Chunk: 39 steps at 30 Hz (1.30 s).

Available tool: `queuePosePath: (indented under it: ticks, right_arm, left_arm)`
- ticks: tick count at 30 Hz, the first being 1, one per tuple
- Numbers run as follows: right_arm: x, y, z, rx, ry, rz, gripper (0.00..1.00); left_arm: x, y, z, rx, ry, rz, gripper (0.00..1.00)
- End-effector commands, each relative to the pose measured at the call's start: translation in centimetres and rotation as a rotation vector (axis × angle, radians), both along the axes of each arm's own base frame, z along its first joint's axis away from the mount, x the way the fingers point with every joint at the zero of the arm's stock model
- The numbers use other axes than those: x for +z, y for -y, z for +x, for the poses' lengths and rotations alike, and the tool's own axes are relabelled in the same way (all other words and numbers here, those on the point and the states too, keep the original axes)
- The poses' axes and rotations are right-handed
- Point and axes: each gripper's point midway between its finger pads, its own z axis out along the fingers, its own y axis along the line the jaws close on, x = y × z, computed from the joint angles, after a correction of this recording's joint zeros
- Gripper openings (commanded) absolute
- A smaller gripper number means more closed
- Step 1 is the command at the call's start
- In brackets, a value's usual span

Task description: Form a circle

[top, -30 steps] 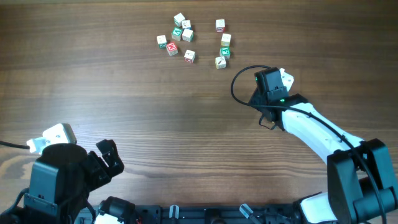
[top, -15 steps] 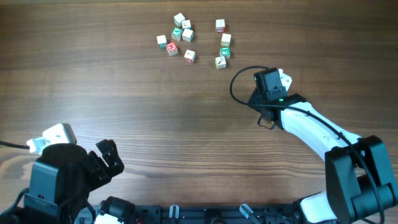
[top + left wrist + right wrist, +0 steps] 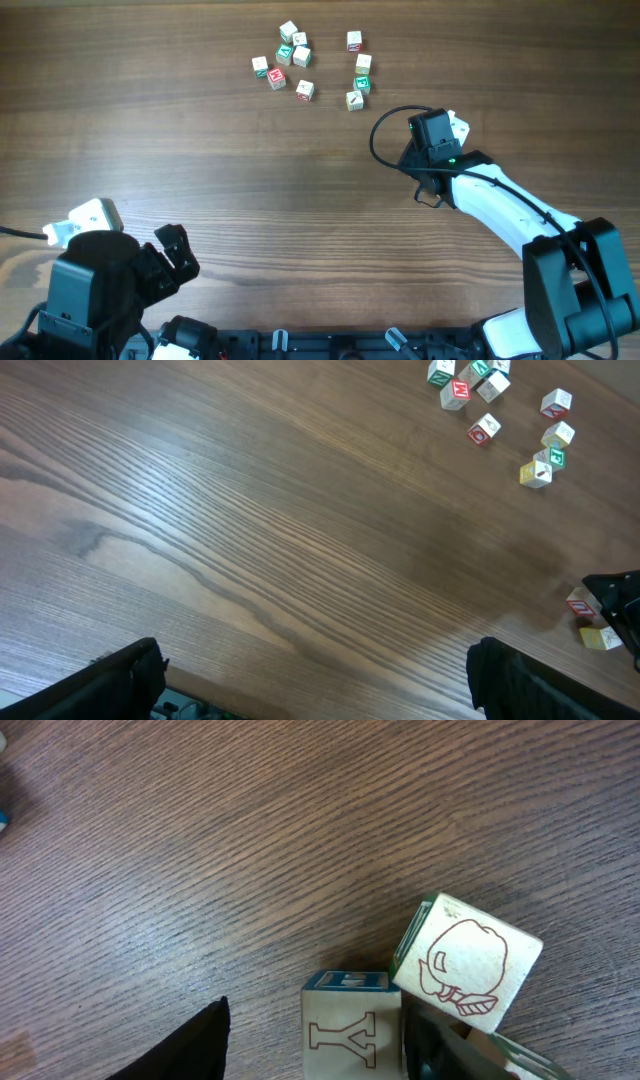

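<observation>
From above, the circle (image 3: 302,56) is a loose bunch of tiny pale cubes on the far tabletop (image 3: 200,150). The right tool (image 3: 432,128) reaches near it. Left wrist: the left tool (image 3: 318,685) is wide open and empty. Right wrist: the right tool (image 3: 315,1045) is half open around a Y cube (image 3: 350,1035).

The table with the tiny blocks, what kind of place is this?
Probably a robot lab or practice bench: a bare wooden table, a left arm and a right arm at its near edge, and little letter cubes to arrange.
</observation>
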Motion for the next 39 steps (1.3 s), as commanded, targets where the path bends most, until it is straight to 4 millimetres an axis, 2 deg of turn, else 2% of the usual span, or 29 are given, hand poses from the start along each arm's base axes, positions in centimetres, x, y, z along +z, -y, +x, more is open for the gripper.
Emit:
queuePosePath:
  ticks: [1,39]
  right_arm:
    - [0.3,0.45,0.75,-0.016,0.02,-0.025,0.57]
    - [0.48,0.26,1.09,0.011,0.033,-0.029,0.57]
  left_arm:
    - [-0.01,0.04,0.07,0.012,0.0,-0.012,1.0]
    - [-0.01,0.04,0.07,0.012,0.0,-0.012,1.0]
